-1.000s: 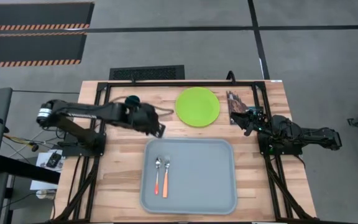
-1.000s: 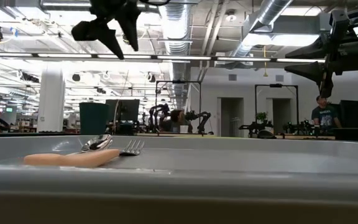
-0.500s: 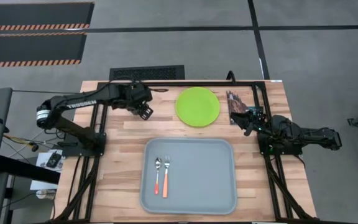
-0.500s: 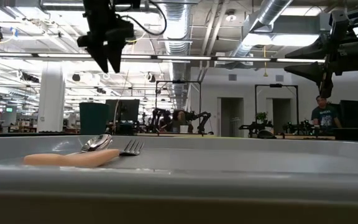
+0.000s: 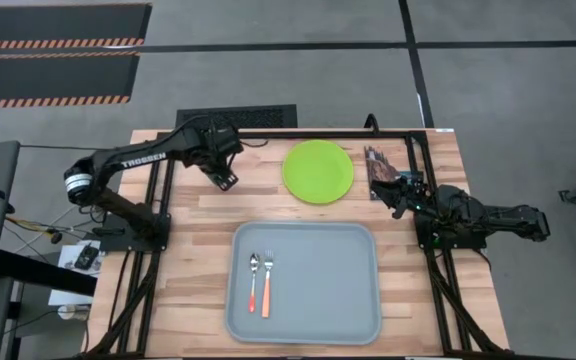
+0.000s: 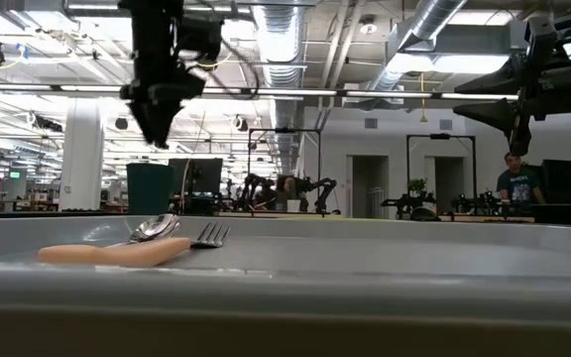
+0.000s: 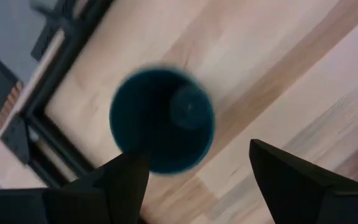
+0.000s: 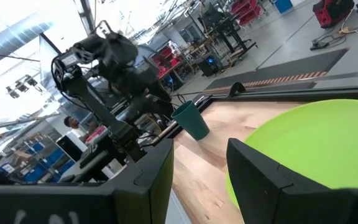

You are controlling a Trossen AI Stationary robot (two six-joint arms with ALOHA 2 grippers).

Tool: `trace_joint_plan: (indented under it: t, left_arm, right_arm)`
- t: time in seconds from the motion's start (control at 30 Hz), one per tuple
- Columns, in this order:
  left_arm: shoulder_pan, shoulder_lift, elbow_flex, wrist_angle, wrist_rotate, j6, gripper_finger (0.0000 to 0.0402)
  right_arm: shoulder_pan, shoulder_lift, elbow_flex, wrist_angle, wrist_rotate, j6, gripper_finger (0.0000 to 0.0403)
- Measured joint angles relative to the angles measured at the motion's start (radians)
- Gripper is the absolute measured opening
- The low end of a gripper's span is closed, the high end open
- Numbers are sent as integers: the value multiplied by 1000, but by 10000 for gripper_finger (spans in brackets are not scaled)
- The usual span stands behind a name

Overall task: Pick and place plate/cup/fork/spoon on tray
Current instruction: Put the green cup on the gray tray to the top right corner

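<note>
While poised above the cup [image 7: 161, 120] near the far-left corner of the desk [image 5: 198, 215], hangs with fingers [image 7: 294, 180] spread wide and empty, one to each side of the cup's rim as seen from the left wrist: so much for the left gripper [image 5: 224, 177]. Points straight down into the dark teal cup, which stands upright on bare wood close to the black frame along the far edge. Shows in the right wrist view too, the cup [image 8: 191, 120] standing apart from the plate and just beside the dark left arm [image 8: 110, 68].

Lies flat toward the far edge, right of the cup and well apart from it: the lime-green plate [image 5: 317, 171]. Sits near the front edge, centred between the arms: the pale grey-blue tray [image 5: 338, 300]. Rest side by side in the tray's left part, touching or nearly so, orange handles toward the front edge, the spoon [image 5: 252, 280] on the left and the fork [image 5: 267, 282] on the right.

Waits at the right edge of the desk, just beside the plate, fingers [image 8: 263, 177] parted and holding nothing: the right gripper [image 5: 396, 194].
</note>
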Motion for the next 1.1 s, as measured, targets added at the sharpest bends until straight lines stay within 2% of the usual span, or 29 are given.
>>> trace_joint_plan:
  t: [0.2, 0.47, 0.73, 0.9, 1.1]
  left_arm:
    - [17, 0, -78, 49, 21, 27, 260]
    - [24, 0, -89, 80, 21, 85, 252]
    - [46, 0, -164, 170, 35, 89, 194]
    - [51, 0, -182, 179, -3, 77, 155]
    - [51, 0, -182, 183, -27, 78, 74]
  right_arm:
    - [0, 0, 0, 0, 0, -1, 175]
    - [0, 0, 0, 0, 0, -2, 175]
    - [0, 0, 0, 0, 0, 22, 175]
    - [0, 0, 0, 0, 0, 24, 175]
    - [0, 0, 0, 0, 1, 24, 175]
